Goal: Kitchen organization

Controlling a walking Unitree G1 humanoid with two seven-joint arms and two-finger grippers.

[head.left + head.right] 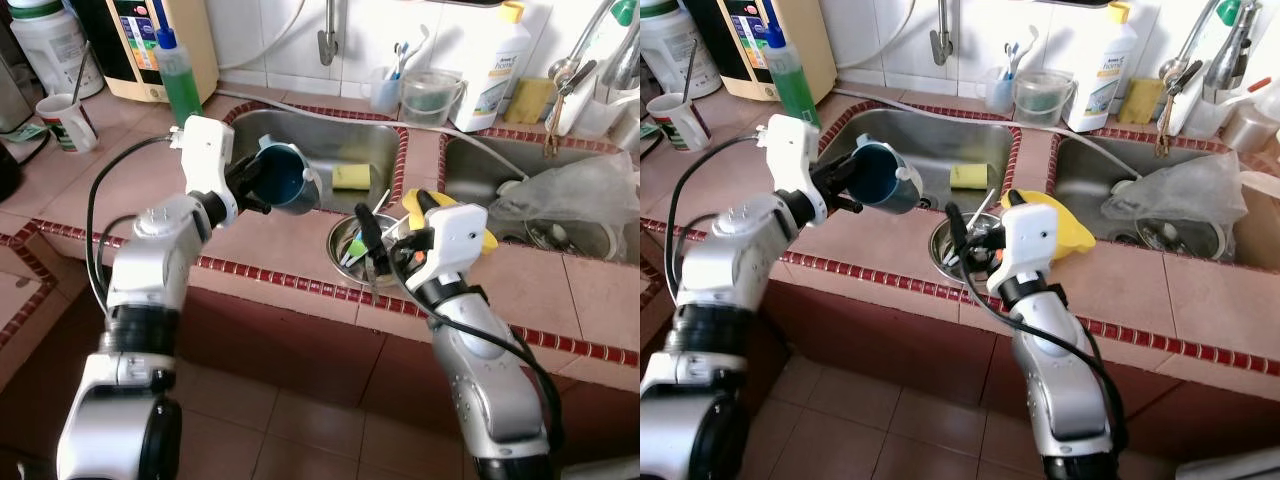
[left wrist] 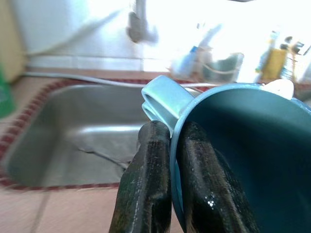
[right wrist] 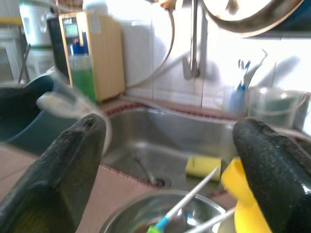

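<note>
The sink [image 1: 330, 140] lies below the blue mug [image 1: 285, 178], which the left gripper [image 2: 170, 194] pinches by the rim, tilted. A thin rim grip risks slipping. The right gripper [image 3: 165, 160], fingers spread wide and empty, hovers over the steel bowl [image 1: 352, 243] and could snag utensils.

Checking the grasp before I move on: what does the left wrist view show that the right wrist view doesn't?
Left wrist view alone: the left end effector pinching the blue mug's rim beside its handle, one finger inside, one outside.

Right wrist view alone: the right end effector spread open above a steel bowl holding utensils, with a yellow sponge in the basin.

Both: the steel sink, the wall tap, and the mug.
</note>
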